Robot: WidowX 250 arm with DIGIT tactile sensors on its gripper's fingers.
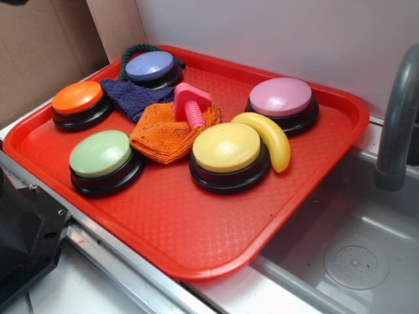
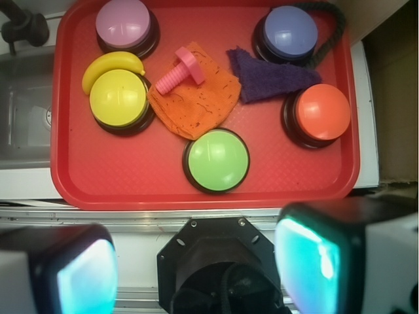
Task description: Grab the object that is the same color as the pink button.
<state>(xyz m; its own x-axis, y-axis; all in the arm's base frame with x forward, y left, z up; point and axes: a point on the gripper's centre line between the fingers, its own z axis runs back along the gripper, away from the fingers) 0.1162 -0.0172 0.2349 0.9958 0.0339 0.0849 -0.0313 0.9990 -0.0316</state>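
Note:
The object, a small bright-pink toy bolt (image 1: 190,104) (image 2: 180,73), lies on an orange cloth (image 1: 167,134) (image 2: 196,104) in the middle of the red tray (image 1: 196,242) (image 2: 131,186). The pink button (image 1: 281,98) (image 2: 123,23), a pale dome on a black base, stands in the tray's far corner toward the sink. In the wrist view my gripper (image 2: 196,268) hangs high over the robot's black base, outside the tray's near rim. It is open, with its cyan pads (image 2: 85,278) far apart and nothing between them. The exterior view does not show the gripper.
Also on the tray are a yellow button (image 1: 228,154) (image 2: 119,98), a green button (image 1: 101,157) (image 2: 217,159), an orange button (image 1: 78,101) (image 2: 322,112), a lavender-blue button (image 1: 150,67) (image 2: 290,33), a toy banana (image 1: 272,137) (image 2: 108,65) and a purple cloth (image 1: 134,98) (image 2: 265,75). A sink (image 1: 353,255) and faucet (image 1: 399,124) adjoin it.

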